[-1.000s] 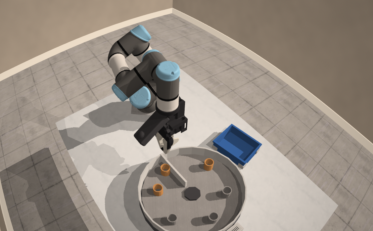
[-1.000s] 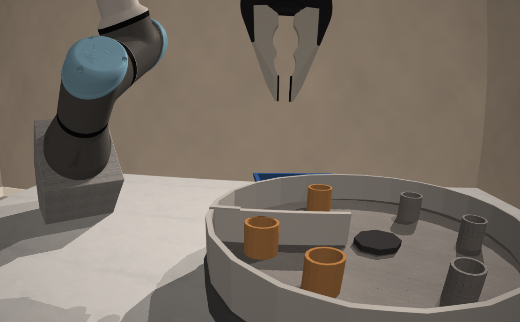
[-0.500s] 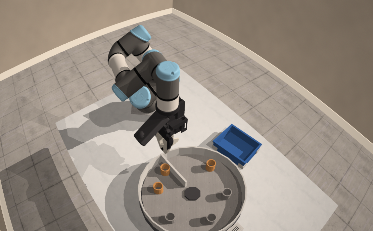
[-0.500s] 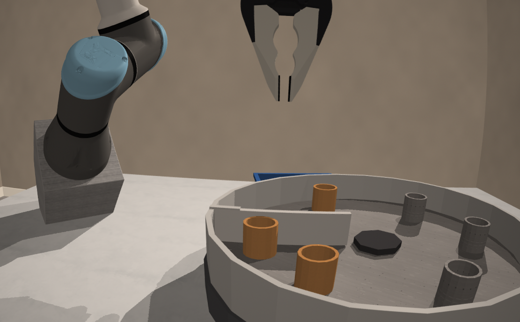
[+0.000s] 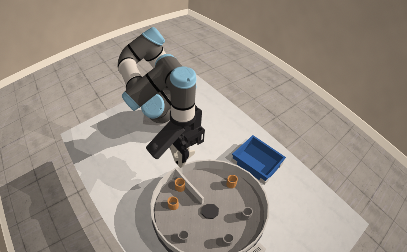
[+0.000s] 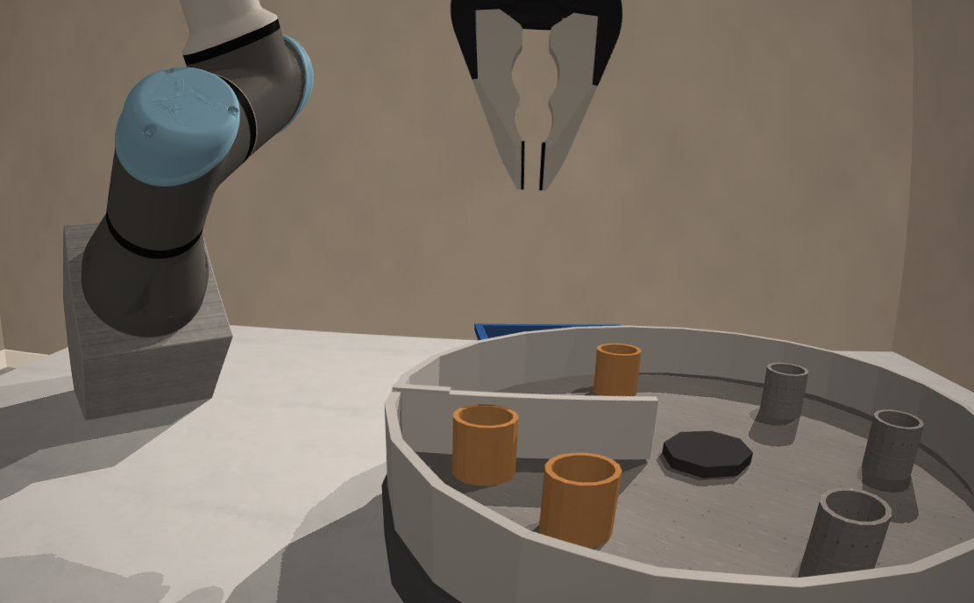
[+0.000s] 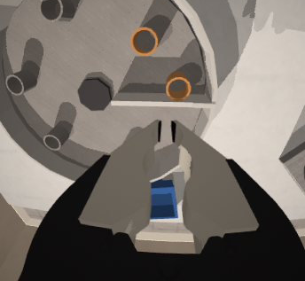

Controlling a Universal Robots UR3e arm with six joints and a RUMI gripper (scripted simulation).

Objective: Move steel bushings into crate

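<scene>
Three grey steel bushings stand upright on the turntable (image 5: 217, 191) (image 6: 475, 554). One (image 5: 247, 217) (image 6: 784, 396) is on the side nearer the crate, another (image 5: 228, 243) (image 6: 892, 455) is farther round, and the third (image 5: 182, 238) (image 6: 846, 541) is beyond that. The blue crate (image 5: 245, 165) (image 6: 480, 332) sits beside the turntable; no bushing shows in it in the top view. My gripper (image 5: 180, 163) (image 6: 532, 185) (image 7: 166, 121) is shut, with a thin gap and nothing between the tips. It hangs high near the rim, by the divider's outer end.
Three orange bushings stand on the turntable: one (image 5: 232, 181) (image 6: 616, 372) on the crate's side of the divider (image 5: 189, 186) (image 6: 550, 427), two (image 5: 180, 185) (image 5: 173, 204) on its other side. A dark octagonal hub (image 5: 209, 211) (image 6: 706, 453) is at the centre. A raised wall surrounds the turntable.
</scene>
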